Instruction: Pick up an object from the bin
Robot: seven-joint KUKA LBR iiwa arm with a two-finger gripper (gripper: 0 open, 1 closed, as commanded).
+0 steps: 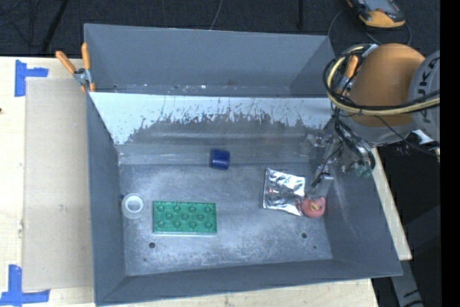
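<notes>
Dark carpet strewn with cables lies behind the grey metal bin (pixel 215 68), which stands on a pale bench (pixel 54 176). The claw (pixel 320 185) hangs low in the bin's right part, close to the right wall, and from this angle I cannot tell whether it is apart or together. Its tip ends right at the upper edge of a small pink-red round thing (pixel 314 207) that lies on the bin floor. Whether the two touch is not clear, and nothing shows gripped in the claw.

Just to the left of the round thing, touching it or nearly so, lies a crumpled silver foil packet (pixel 283 191). Above the claw the arm's wrist carries a rounded orange cover (pixel 384 83) ringed with cables, over the bin's right rim.

Farther left, well apart from the claw, a small blue cube (pixel 220 159) sits near the foot of the back wall. A flat green studded plate (pixel 185 218) lies in the left half of the floor, with a small white ring (pixel 133 205) just beside its left end.
</notes>
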